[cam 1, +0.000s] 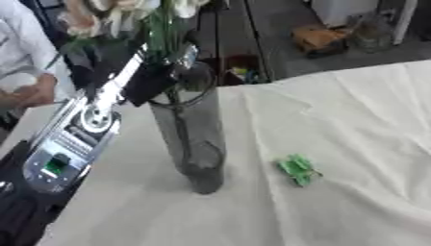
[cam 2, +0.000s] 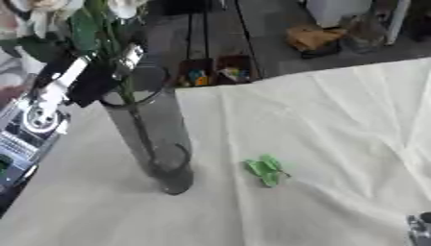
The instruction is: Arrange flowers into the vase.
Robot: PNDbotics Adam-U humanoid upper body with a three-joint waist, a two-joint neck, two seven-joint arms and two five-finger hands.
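Nearest, a small crumpled bit of green [cam 1: 298, 169], leaf-like, lies on the wrinkled cream tablecloth [cam 1: 336, 125], well to the right of and below the left hand. At the bottom right corner a grey metallic sliver of the right hand [cam 2: 418, 229] shows; I cannot tell how its fingers sit.

The tall vase [cam 1: 194, 144] is smoky clear glass, a plain cylinder standing upright on the cloth, with a thin stem running down inside to its base. The left hand [cam 1: 151, 81], black with a silver forearm, is at the vase's rim, fingers spread open beside the green stems of the flowers [cam 2: 50, 12]. The pale cream blooms and dark leaves sit just above the hand, over the vase's mouth.

Beyond the table edge, a dark plank floor carries a brown box [cam 1: 320, 37] and small coloured items [cam 2: 210, 74].
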